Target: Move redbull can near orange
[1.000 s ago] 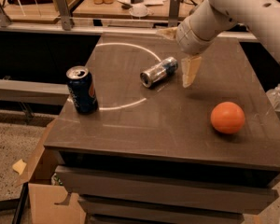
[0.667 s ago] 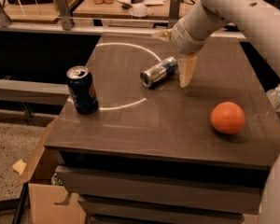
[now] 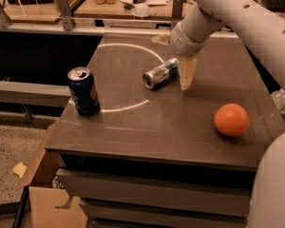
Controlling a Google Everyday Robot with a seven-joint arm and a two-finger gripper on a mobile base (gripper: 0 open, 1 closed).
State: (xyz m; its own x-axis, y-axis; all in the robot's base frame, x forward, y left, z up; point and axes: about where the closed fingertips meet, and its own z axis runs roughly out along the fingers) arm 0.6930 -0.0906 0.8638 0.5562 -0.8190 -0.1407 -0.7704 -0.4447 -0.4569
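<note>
The gripper (image 3: 185, 82) hangs tip-down just right of the redbull can (image 3: 160, 73); it is open. The can lies on its side, its long axis slanting from near-left to far-right. Bare table (image 3: 147, 127) lies between gripper and orange (image 3: 232, 119), which sits near the right edge.

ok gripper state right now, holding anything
Gripper: open; it is low over the table, at the right end of the tipped redbull can.
</note>
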